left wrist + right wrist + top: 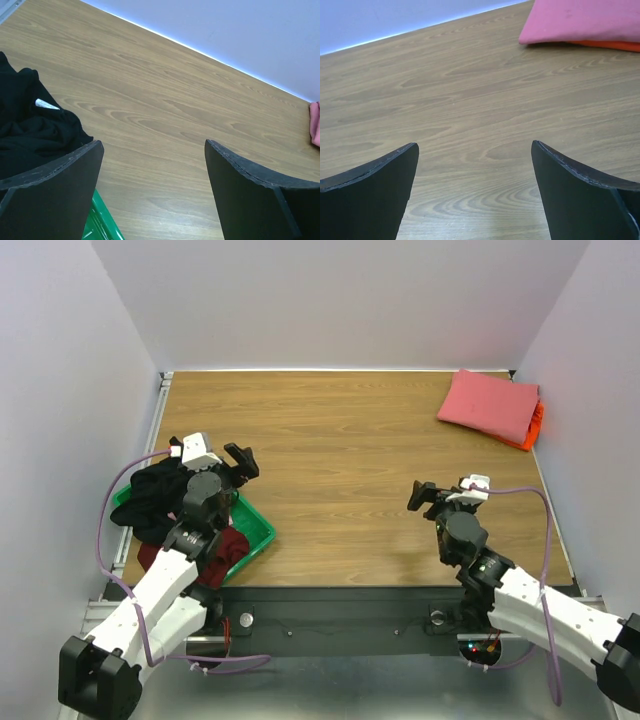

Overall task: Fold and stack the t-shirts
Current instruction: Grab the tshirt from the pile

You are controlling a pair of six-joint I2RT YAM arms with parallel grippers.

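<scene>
A folded coral-pink t-shirt [488,405] lies on a folded orange t-shirt [537,426] at the table's far right; both show in the right wrist view as pink t-shirt [585,20] over orange t-shirt [610,46]. A crumpled black t-shirt [150,500] fills the green tray [255,530] at the near left, with a dark maroon t-shirt [222,545] under the left arm. The black t-shirt [30,125] sits left of my left gripper [154,150], which is open and empty above the tray's right edge. My right gripper [422,496] is open over bare wood.
The wooden table [340,450] is walled by white panels on three sides. The tray's green rim [102,220] shows under the left finger. A pink cloth edge [315,125] peeks in at the right of the left wrist view.
</scene>
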